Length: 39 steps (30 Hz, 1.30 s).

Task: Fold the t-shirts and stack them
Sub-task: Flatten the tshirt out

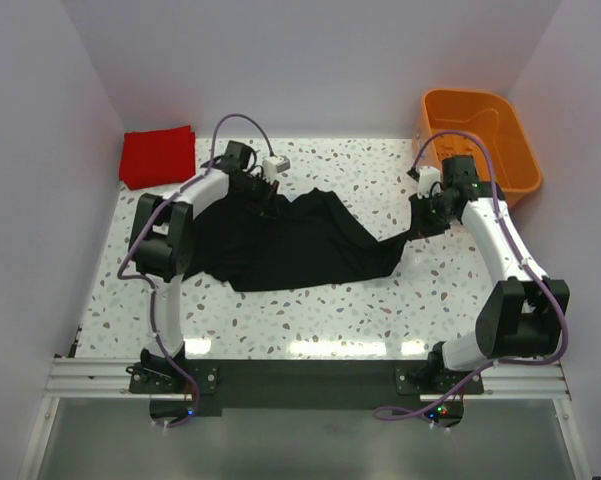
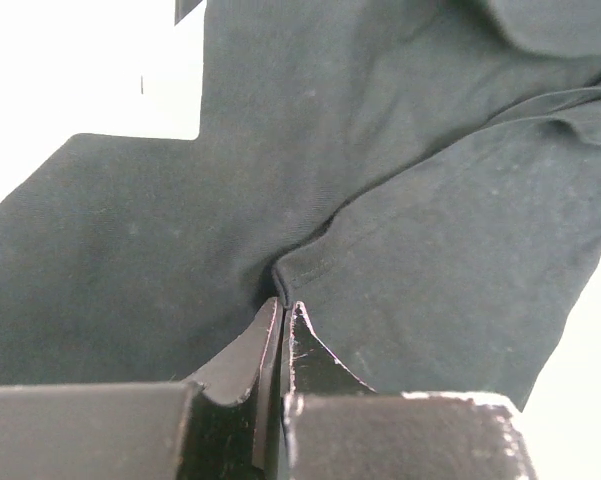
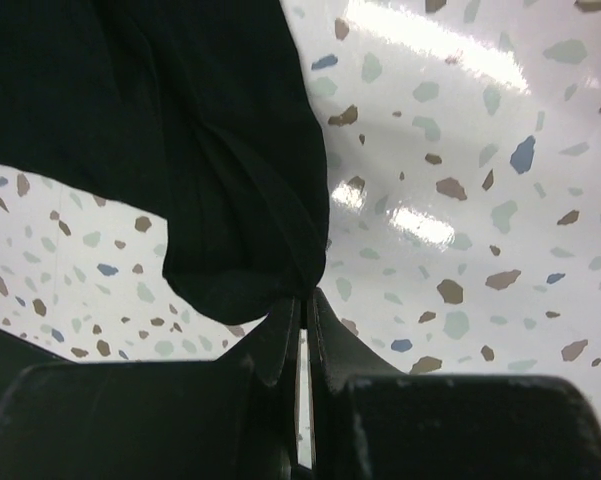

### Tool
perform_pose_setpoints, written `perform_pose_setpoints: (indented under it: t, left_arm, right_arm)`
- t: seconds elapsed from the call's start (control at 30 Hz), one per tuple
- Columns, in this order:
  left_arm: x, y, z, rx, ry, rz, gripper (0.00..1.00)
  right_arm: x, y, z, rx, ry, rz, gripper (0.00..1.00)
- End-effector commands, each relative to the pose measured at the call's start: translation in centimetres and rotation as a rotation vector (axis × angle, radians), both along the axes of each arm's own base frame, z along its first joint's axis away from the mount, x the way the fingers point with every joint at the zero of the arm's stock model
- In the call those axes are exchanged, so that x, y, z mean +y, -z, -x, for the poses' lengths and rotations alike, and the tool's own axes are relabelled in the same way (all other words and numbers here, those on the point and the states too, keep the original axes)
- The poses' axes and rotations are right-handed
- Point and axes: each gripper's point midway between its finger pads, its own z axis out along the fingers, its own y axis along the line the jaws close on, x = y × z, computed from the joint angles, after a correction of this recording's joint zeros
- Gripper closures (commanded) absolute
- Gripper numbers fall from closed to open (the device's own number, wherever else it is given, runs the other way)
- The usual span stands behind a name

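Left fingers [image 2: 240, 352] pinching black shirt [image 1: 300, 245], right fingers [image 3: 280, 345] too, shape unclear

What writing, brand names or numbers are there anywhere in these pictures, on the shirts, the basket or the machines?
No text can be read in any view.
The black t-shirt, the red t-shirt and the orange basket are all plain.
The left hand and the right hand, each pinched on the black cloth, carry no lettering either.
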Motion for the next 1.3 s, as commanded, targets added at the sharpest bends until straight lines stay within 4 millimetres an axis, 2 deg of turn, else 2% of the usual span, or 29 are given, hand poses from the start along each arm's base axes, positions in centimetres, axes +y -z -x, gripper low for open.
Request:
perform_pose_setpoints:
  t: [0.0, 0.07, 0.1, 0.13, 0.17, 0.2, 0.23, 0.27, 0.3, 0.33, 0.37, 0.4, 0.43, 0.47, 0.5, 0.53, 0.57, 0.6, 0.63, 0.67, 0.73, 0.77, 0.87, 0.9, 0.93, 1.1, 1.2, 1.23, 1.27]
  left_arm:
    - [1.1, -9.0, -2.3, -0.187, -0.034, 0.083, 1.00]
    - [2.5, -13.4, -3.5, -0.253, -0.093, 0.134, 1.00]
    - [5.1, -16.5, -4.4, -0.311, -0.158, 0.154, 1.00]
    - [6.2, -19.7, -5.3, -0.375, -0.187, 0.191, 1.00]
    - [7.6, -22.7, -5.4, -0.414, -0.235, 0.224, 1.00]
    - [10.4, -24.7, -6.1, -0.458, -0.296, 0.230, 1.00]
    - [11.6, -27.7, -6.4, -0.517, -0.323, 0.253, 1.00]
    - [13.9, -30.1, -6.3, -0.571, -0.364, 0.256, 1.00]
    - [14.9, -31.9, -6.2, -0.615, -0.381, 0.262, 1.00]
    - [15.7, -34.7, -6.0, -0.676, -0.397, 0.277, 1.00]
    - [17.0, -37.2, -5.3, -0.728, -0.428, 0.291, 1.00]
    - [17.5, -39.9, -4.9, -0.809, -0.432, 0.302, 1.00]
    - [18.1, -41.6, -4.5, -0.846, -0.462, 0.316, 1.00]
    - [18.8, -44.3, -3.2, -0.918, -0.475, 0.322, 1.00]
    - [19.1, -46.9, -2.4, -1.005, -0.477, 0.329, 1.00]
    - [19.6, -48.8, -1.8, -1.065, -0.510, 0.323, 1.00]
    - [19.7, -51.5, 0.2, -1.147, -0.517, 0.322, 1.00]
    - [19.9, -53.6, 1.3, -1.228, -0.524, 0.319, 1.00]
    - [20.4, -55.2, 2.2, -1.293, -0.557, 0.303, 1.00]
    - [20.3, -57.5, 4.6, -1.373, -0.565, 0.301, 1.00]
    - [21.2, -60.0, 6.4, -1.484, -0.622, 0.290, 1.00]
    - [21.2, -61.4, 8.3, -1.540, -0.632, 0.287, 1.00]
    - [21.4, -64.2, 11.8, -1.652, -0.669, 0.293, 1.00]
    - [21.4, -64.7, 12.6, -1.674, -0.678, 0.298, 1.00]
    - [21.3, -65.5, 14.4, -1.711, -0.682, 0.306, 1.00]
    - [21.2, -66.8, 18.8, -1.815, -0.711, 0.301, 1.00]
    - [20.9, -67.6, 22.1, -1.874, -0.723, 0.305, 1.00]
    - [20.9, -68.1, 23.9, -1.924, -0.724, 0.274, 1.00]
    - [20.8, -68.1, 24.7, -1.937, -0.724, 0.272, 1.00]
  right_arm:
    - [0.6, -5.1, -3.1, -0.185, 0.055, -0.056, 1.00]
    - [0.7, -7.8, -4.7, -0.294, 0.076, -0.077, 1.00]
    - [0.9, -9.4, -5.2, -0.341, 0.106, -0.100, 1.00]
    - [0.9, -12.2, -6.5, -0.425, 0.119, -0.116, 1.00]
    - [0.0, -13.8, -7.2, -0.466, 0.160, -0.125, 1.00]
    - [0.2, -16.9, -8.2, -0.534, 0.194, -0.165, 1.00]
    - [0.2, -18.8, -9.1, -0.588, 0.211, -0.184, 1.00]
    - [0.2, -20.6, -9.8, -0.627, 0.252, -0.214, 1.00]
    - [0.0, -23.7, -10.4, -0.705, 0.270, -0.235, 1.00]
    - [-0.1, -25.8, -11.3, -0.771, 0.289, -0.255, 1.00]
    - [-0.2, -27.5, -11.7, -0.817, 0.311, -0.273, 1.00]
    - [-0.5, -30.6, -12.0, -0.883, 0.356, -0.311, 1.00]
    - [-0.6, -32.7, -12.4, -0.943, 0.372, -0.338, 1.00]
    - [-0.6, -34.5, -12.5, -0.985, 0.382, -0.362, 1.00]
    - [-0.8, -37.8, -11.9, -1.060, 0.401, -0.400, 1.00]
    - [-0.9, -39.9, -11.8, -1.122, 0.405, -0.421, 1.00]
    - [-1.0, -41.6, -11.4, -1.166, 0.412, -0.436, 1.00]
    - [-1.2, -44.3, -10.4, -1.238, 0.411, -0.449, 1.00]
    - [-1.5, -46.1, -9.9, -1.294, 0.419, -0.458, 1.00]
    - [-1.6, -47.6, -9.1, -1.335, 0.415, -0.465, 1.00]
    - [-1.7, -51.0, -7.1, -1.442, 0.399, -0.477, 1.00]
    - [-1.9, -52.0, -6.4, -1.477, 0.404, -0.474, 1.00]
    - [-2.6, -54.8, -3.6, -1.584, 0.407, -0.446, 1.00]
    - [-2.8, -56.2, -1.9, -1.635, 0.408, -0.445, 1.00]
    - [-2.9, -56.9, -1.0, -1.663, 0.411, -0.441, 1.00]
    - [-3.3, -60.3, 5.3, -1.826, 0.391, -0.415, 1.00]
    - [-3.4, -60.9, 7.4, -1.863, 0.392, -0.406, 1.00]
    - [-3.5, -61.3, 9.0, -1.887, 0.391, -0.406, 1.00]
    - [-3.5, -61.5, 9.6, -1.902, 0.391, -0.395, 1.00]
